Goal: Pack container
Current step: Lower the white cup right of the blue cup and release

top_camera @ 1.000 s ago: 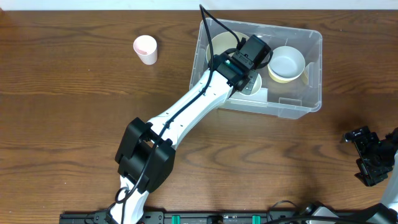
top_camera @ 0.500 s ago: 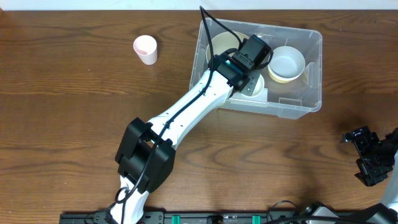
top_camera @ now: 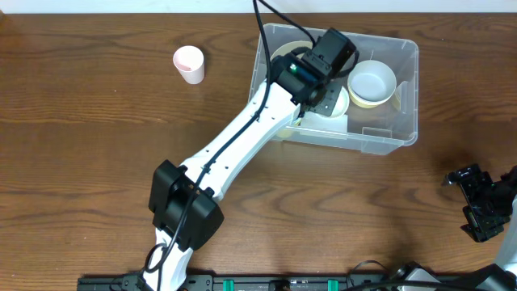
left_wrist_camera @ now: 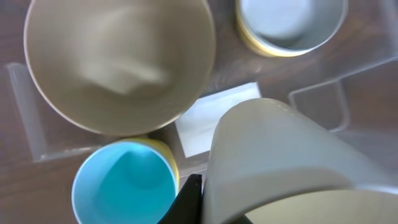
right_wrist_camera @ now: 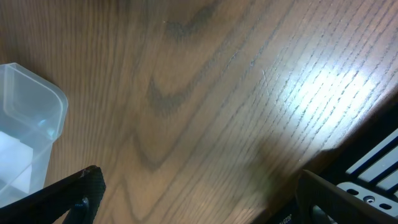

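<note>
Both jaws of the left gripper [top_camera: 329,90] are pressed together, and they seem to pinch the rim of a cream bowl [left_wrist_camera: 280,168], which fills the wrist view right against the hand. Straight below the hand lies the container [top_camera: 386,139], so the coming move turns on a plain drop, not a reach. Its mouth faces up at the hand. Its long axis runs side to side across the table [top_camera: 97,162], oblique to the forearm's line.

Under the hand a white label [left_wrist_camera: 214,118] marks a bare patch of floor. Around that patch sit a big tan bowl [left_wrist_camera: 118,62], a blue cup [left_wrist_camera: 124,186] just beside that bowl, and a white bowl with a yellow rim [left_wrist_camera: 289,25] a little further out. I judge the bare patch to be the only free spot for the cream bowl.

Well away on the other side of the forearm, a pink cup [top_camera: 189,64] stands outside on the wood. The right gripper [top_camera: 477,206] hangs spread wide and empty, well apart from the container, so the left is far nearer.
</note>
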`<state>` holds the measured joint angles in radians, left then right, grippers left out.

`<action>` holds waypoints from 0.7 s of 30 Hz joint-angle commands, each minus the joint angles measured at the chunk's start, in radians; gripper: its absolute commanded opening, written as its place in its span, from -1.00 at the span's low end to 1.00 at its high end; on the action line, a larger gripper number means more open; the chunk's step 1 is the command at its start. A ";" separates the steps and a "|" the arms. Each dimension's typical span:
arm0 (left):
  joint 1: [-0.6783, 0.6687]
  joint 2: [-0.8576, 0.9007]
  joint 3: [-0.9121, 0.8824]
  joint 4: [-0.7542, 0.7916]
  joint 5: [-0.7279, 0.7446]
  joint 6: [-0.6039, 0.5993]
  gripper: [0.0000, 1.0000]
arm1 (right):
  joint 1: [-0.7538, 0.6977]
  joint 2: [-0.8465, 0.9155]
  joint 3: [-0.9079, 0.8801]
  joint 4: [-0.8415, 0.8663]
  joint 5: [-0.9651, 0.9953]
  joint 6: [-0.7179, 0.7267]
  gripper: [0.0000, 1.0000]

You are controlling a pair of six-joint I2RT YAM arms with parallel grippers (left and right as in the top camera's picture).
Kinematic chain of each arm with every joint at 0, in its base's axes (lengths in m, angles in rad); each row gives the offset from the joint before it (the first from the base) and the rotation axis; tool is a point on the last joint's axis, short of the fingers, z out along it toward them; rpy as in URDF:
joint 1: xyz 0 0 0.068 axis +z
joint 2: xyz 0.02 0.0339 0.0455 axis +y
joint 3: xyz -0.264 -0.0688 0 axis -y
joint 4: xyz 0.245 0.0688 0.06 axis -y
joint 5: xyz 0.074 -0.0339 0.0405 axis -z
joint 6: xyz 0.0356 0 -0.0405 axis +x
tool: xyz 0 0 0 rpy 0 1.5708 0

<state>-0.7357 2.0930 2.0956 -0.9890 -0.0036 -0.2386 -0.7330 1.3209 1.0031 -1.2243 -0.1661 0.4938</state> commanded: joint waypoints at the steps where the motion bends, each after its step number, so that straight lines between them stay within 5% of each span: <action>1: 0.000 0.015 0.019 -0.011 0.020 -0.005 -0.86 | -0.008 -0.012 0.000 0.002 -0.006 0.014 0.99; 21: -0.001 0.135 0.016 0.098 0.019 0.002 -0.86 | -0.008 -0.012 0.000 0.002 -0.006 0.014 0.99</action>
<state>-0.7361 2.2097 2.0972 -0.8986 0.0166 -0.2382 -0.7330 1.3209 1.0031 -1.2243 -0.1661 0.4938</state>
